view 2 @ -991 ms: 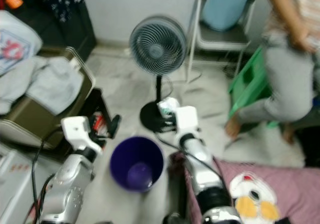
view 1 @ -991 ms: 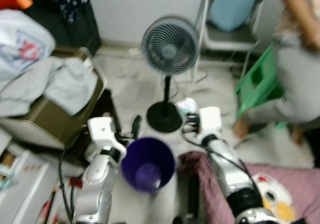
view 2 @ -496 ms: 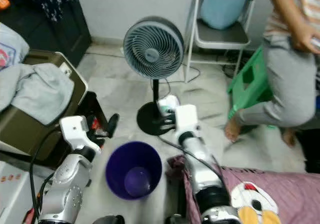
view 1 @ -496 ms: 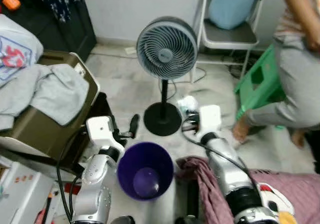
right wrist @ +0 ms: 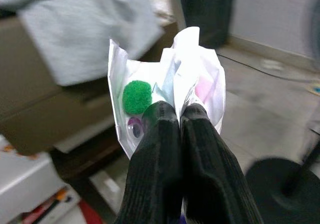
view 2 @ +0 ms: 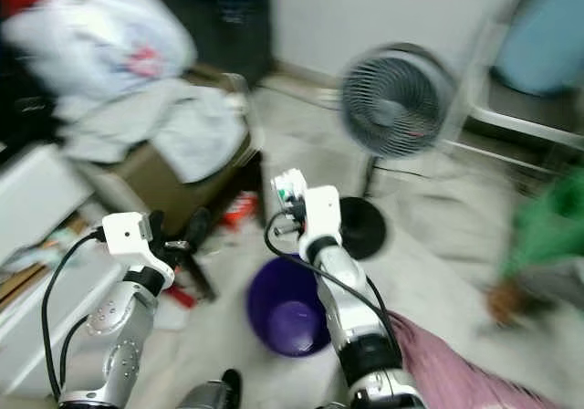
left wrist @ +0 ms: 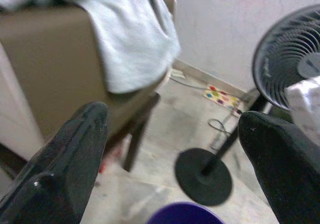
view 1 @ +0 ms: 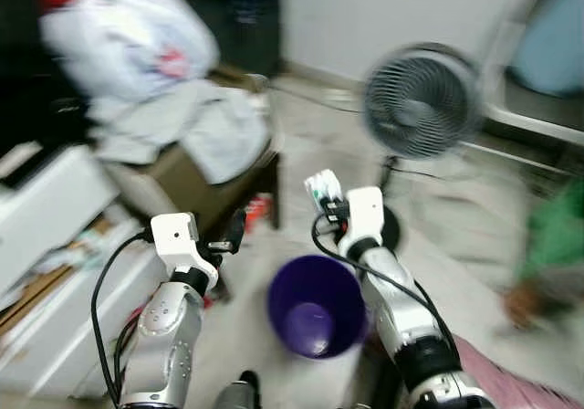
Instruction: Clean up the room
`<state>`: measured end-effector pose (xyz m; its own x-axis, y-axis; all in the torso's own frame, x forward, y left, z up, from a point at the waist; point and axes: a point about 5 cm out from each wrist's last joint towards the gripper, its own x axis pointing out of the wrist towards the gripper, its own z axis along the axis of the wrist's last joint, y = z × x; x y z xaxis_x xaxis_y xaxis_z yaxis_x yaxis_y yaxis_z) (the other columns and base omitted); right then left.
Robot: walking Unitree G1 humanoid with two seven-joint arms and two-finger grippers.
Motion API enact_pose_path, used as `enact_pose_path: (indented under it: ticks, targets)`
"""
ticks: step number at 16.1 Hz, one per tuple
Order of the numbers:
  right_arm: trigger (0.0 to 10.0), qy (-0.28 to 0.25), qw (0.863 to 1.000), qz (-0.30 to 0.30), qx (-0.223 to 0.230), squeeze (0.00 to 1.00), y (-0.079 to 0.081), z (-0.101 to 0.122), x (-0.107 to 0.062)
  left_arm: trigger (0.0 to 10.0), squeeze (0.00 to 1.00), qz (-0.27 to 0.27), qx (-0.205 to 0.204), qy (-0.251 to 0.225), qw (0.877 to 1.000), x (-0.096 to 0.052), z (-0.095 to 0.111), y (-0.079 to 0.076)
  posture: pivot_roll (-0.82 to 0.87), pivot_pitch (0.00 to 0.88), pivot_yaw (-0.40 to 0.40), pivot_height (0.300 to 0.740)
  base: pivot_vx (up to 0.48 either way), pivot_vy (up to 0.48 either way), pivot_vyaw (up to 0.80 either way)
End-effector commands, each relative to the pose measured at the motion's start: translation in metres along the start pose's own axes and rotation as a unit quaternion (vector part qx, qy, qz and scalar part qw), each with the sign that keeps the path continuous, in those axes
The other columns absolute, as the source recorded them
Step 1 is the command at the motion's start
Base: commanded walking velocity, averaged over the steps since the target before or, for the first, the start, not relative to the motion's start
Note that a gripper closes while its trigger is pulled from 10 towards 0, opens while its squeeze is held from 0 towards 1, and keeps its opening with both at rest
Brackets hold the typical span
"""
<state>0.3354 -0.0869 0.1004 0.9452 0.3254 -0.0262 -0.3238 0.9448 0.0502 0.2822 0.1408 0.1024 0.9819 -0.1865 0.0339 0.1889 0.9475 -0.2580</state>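
A purple bin point(view 1: 315, 318) stands open on the floor between my two arms. My right gripper point(right wrist: 177, 116) is shut on a crumpled white plastic packet point(right wrist: 200, 79) with a green pom-pom inside; in the left eye view the packet point(view 1: 321, 188) is held above the bin's far rim. My left gripper point(view 1: 233, 231) hangs open to the left of the bin, nothing between its black fingers point(left wrist: 75, 154). The eye views are blurred.
A standing fan point(view 1: 420, 103) is behind the bin. A brown seat draped with grey clothes point(view 1: 196, 153) and a white bag point(view 1: 137, 30) are to the left, above white drawers point(view 1: 46, 208). A green stool point(view 1: 557, 235), a person's foot point(view 1: 525, 304) and pink bedding point(view 1: 493, 382) lie right.
The camera has swung left, so the fan, stool and person have slid right and the clothes pile has too, though it is still on the left. My right gripper keeps hold of the packet.
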Motion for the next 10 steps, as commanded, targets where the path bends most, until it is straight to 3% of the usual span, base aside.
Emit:
enact_pose_path:
  ticks: [1,6,9,10]
  targets:
    - [10.0,0.013,1.000,-0.014,0.001,0.00,-0.002,-0.006,-0.001,10.0,0.00,-0.030,0.010,-0.006,0.999,0.001,0.007,-0.005,0.08,0.165,-0.017,0.740,0.000,0.000,0.00]
    - [10.0,0.037,0.998,-0.052,-0.016,0.00,-0.007,-0.017,-0.004,10.0,0.00,-0.117,0.030,0.029,0.992,-0.016,0.005,-0.004,0.10,0.185,-0.002,0.740,0.000,0.000,0.00]
    - [10.0,0.101,0.986,-0.131,-0.015,0.00,-0.024,-0.037,-0.014,10.0,0.00,-0.178,0.056,0.084,0.979,-0.030,-0.007,0.001,0.10,0.200,0.010,0.740,0.000,0.000,0.00]
    - [10.0,0.114,0.981,-0.155,0.005,0.00,-0.027,-0.043,-0.017,10.0,0.00,-0.183,0.056,0.094,0.977,-0.031,-0.008,0.003,0.10,0.205,0.019,0.740,0.000,0.000,0.00]
